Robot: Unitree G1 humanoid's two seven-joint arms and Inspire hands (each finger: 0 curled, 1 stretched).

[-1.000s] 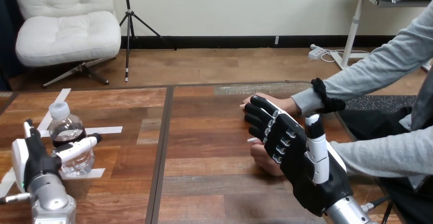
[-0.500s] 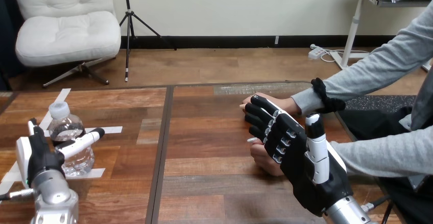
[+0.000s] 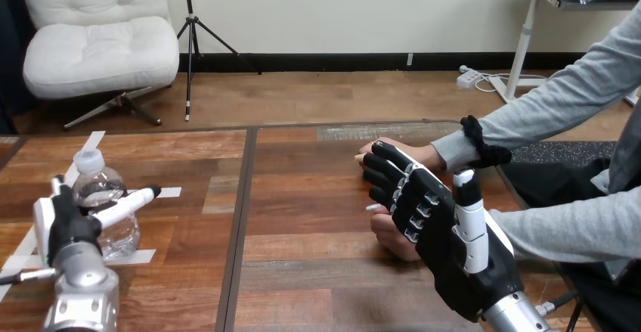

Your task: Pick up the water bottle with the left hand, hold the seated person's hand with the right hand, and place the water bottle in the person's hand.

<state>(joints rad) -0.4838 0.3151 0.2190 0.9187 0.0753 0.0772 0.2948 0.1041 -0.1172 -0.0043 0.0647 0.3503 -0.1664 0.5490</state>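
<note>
The clear plastic water bottle with a white cap (image 3: 106,215) stands upright on the wooden table (image 3: 302,196), at its left side, among strips of white tape (image 3: 162,193) stuck to the wood. The robot's left hand (image 3: 69,226) is set right at the bottle, its thumb reaching straight across the near face and its other fingers (image 3: 55,187) pointing up on the left side. The hand reads as open at the bottle rather than clamped on it. The bottle's base looks to rest on the table, so I judge the pick-up not yet made. At the right side, the right hand (image 3: 461,260) hovers well above the person's nearer hand (image 3: 391,235), which peeks out from under it on the table. Its fingers (image 3: 393,175) are stretched forward, only lightly bent, with their tips well above the person's farther hand (image 3: 385,149). No finger or thumb can be seen wrapped round either hand, so this is one hand hovering over another, not a hold. By that reading the task is in its early part. Closing on the bottle, lifting it, carrying it across the table and setting it in the person's hand are all left, and so is the hold with the right hand. As for writing, the bottle shows no label or print that I can make out, and the tape strips are blank
</note>
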